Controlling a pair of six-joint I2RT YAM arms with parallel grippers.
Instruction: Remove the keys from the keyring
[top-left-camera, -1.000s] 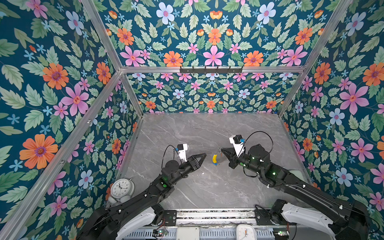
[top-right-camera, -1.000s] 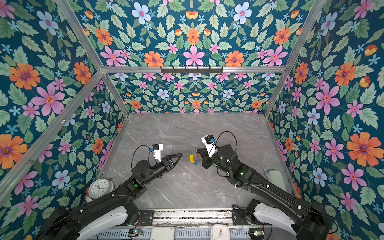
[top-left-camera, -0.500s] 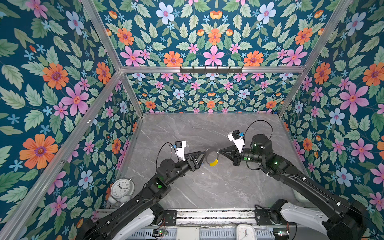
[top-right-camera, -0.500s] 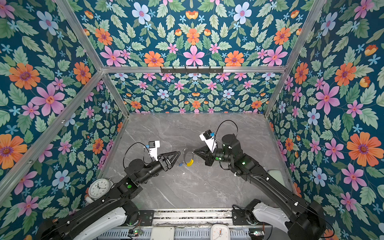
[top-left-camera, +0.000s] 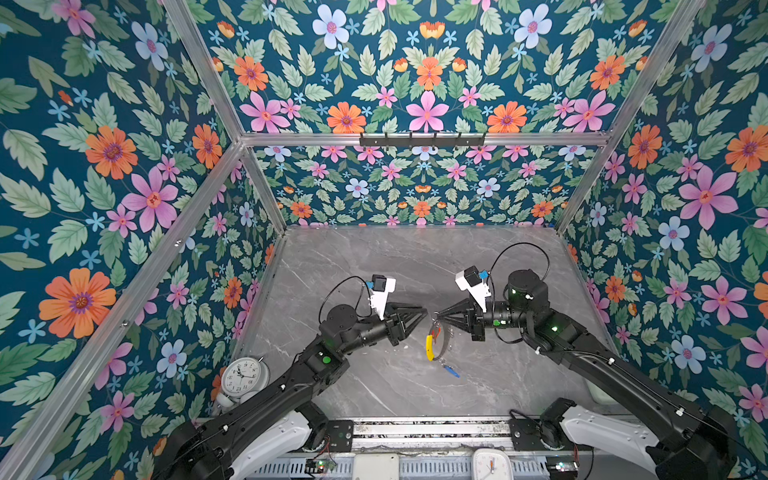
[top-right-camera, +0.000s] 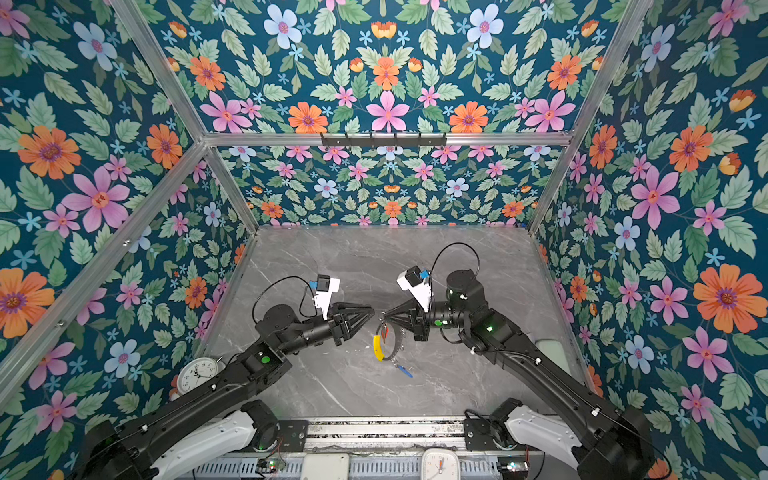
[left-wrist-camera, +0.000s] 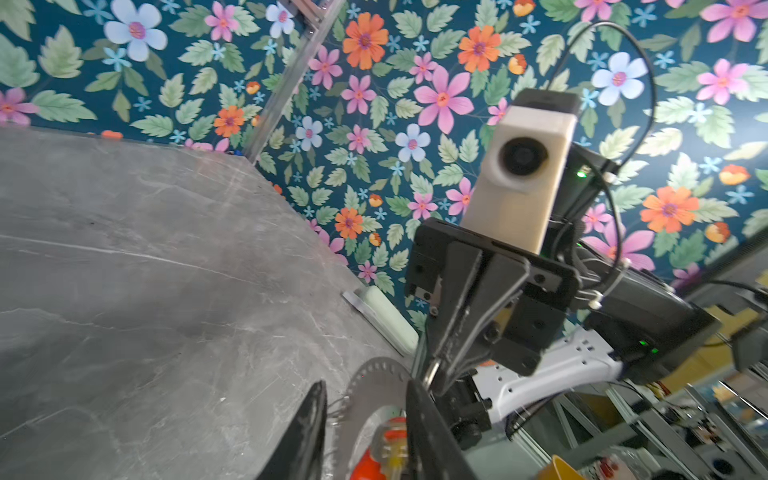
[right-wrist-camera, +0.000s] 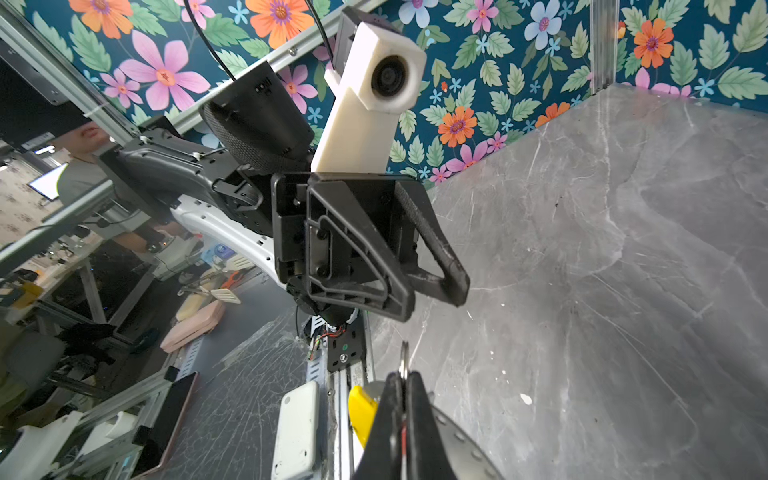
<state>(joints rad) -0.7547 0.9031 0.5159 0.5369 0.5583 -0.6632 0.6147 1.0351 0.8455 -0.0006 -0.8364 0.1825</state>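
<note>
Both top views look down from high over the near edge, holding the whole marble tabletop (top-left-camera: 374, 257). The 2 wrist views sit low, close and face to face: left frames the right wrist camera (left-wrist-camera: 523, 183), right the left wrist camera (right-wrist-camera: 374, 95).

The black left arm (top-left-camera: 291, 386) reached forward and inward, elbow bent. Its black left gripper (top-left-camera: 424, 312) pointed straight across at its partner, and its two triangular fingers (right-wrist-camera: 440, 253) stood parted by a modest gap. The black right arm (top-left-camera: 602, 361) mirrored that pose from the other side. The black right gripper (top-left-camera: 437, 321) faced the left gripper tip to tip, just ahead of it and not touching. Its fingers (right-wrist-camera: 388, 415) were pressed together on a small silver metal loop (right-wrist-camera: 402, 359).
</note>
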